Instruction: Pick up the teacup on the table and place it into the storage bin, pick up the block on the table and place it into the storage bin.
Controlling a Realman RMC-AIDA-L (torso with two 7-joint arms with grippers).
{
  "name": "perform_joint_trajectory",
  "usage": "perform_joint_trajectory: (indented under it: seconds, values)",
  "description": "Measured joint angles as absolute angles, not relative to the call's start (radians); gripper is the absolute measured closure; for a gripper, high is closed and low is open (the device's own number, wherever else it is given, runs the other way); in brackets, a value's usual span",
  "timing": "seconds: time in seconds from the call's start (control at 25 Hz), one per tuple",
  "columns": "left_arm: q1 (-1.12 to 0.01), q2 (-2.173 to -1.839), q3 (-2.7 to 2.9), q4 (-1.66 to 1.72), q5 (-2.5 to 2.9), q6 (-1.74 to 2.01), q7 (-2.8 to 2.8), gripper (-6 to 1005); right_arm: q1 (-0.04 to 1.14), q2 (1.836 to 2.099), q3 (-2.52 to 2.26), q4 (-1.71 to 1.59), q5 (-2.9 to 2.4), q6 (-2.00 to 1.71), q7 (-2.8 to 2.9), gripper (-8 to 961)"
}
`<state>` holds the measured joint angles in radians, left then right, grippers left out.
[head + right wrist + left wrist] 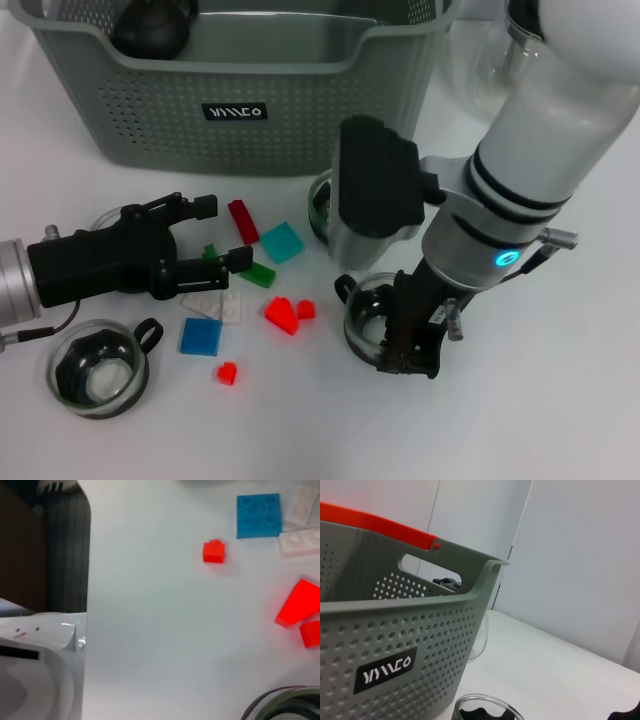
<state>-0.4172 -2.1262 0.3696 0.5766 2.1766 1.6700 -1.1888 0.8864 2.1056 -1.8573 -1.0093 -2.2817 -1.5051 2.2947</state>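
Right gripper (408, 352) down on the rim of a glass teacup (368, 318) on the table (560, 400), right of the red blocks (282, 313); fingers look closed on the rim. Left gripper (222, 234) low over the scattered blocks, jaws spread, holding nothing. Second teacup (98, 368) near left. Storage bin (250, 100) behind, dark teapot (155, 25) inside

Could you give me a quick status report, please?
Right gripper down at a teacup. Left gripper open over the blocks. Bin behind, nothing blocking.
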Motion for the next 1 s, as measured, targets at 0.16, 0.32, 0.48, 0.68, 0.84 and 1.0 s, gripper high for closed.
perform_joint_trajectory:
  seconds: [0.16,0.32,0.48,0.68,0.84,1.0]
  values:
    - [-0.415,-2.126,0.370,0.578,2.177,1.676,-1.189,89,0.881,2.101,-1.767,-1.045,-2.284,-1.584,2.307,884]
    - [-0.410,-2.126,0.370,0.582,2.177,1.679,-1.189,90,0.881,2.097,-1.628,-1.105,-2.292,-1.701,2.309,889]
    - [-0.409,-2.125,0.370,0.583,2.177,1.680,-1.189,91,0.906,2.096,-1.485,-1.156,-2.317,-1.805,2.322,892]
    - [-0.408,-2.124,0.370,0.584,2.177,1.680,-1.189,92,0.972,2.095,-1.269,-1.224,-2.315,-1.939,2.336,895]
    - [-0.408,-2.125,0.370,0.583,2.177,1.680,-1.189,93,1.047,2.086,-1.078,-1.260,-2.242,-1.977,2.366,894]
    - [-0.412,-2.125,0.370,0.579,2.177,1.683,-1.189,94,1.139,2.060,-0.951,-1.223,-2.208,-1.911,2.390,894]
